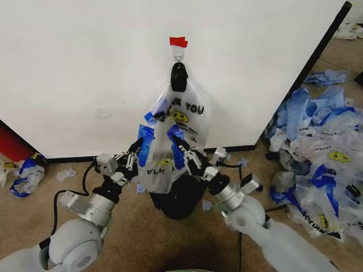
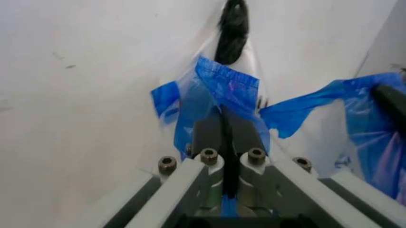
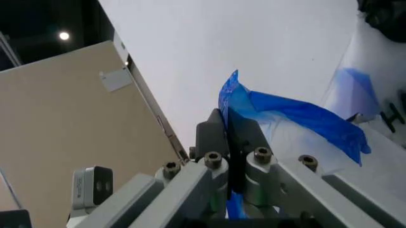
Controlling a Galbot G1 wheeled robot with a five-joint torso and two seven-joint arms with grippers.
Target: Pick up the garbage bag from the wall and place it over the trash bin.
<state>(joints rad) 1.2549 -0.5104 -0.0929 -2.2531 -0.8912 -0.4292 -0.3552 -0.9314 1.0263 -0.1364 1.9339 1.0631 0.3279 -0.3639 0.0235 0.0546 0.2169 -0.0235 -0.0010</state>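
Both arms work together low in front of the broad white wall panel (image 1: 85, 68), just above its black baseboard. The left gripper (image 1: 138, 152) is clamped tight on a blue-edged handle of a thin translucent white plastic garbage bag (image 1: 161, 161); in the left wrist view its fingers (image 2: 206, 135) are pressed together with blue film pinched between them. The right gripper (image 1: 182, 152) does the same on the bag's other blue handle, and the right wrist view shows the right gripper (image 3: 228, 137) closed flat on a fold of blue plastic.

The bag hangs between the two grippers, its mouth held up at both handles and its body drooping straight down. Directly beneath it, on the brown floor close to the baseboard, sits the small round black wire-mesh trash bin (image 1: 178, 201) — the bag's lower end meets or overlaps the bin's rim, though it cannot be told whether any film has gone inside.

A second printed bag with a yellow smiley face (image 1: 184, 113) hangs higher on the wall from a small metal hook (image 1: 178, 58) under a red tape strip (image 1: 178, 41).

The bag's long axis runs vertically, in line with the bin below, and both grippers stand equally near — so the coming move likely turns on spreading the mouth wider than the rim and lowering it.
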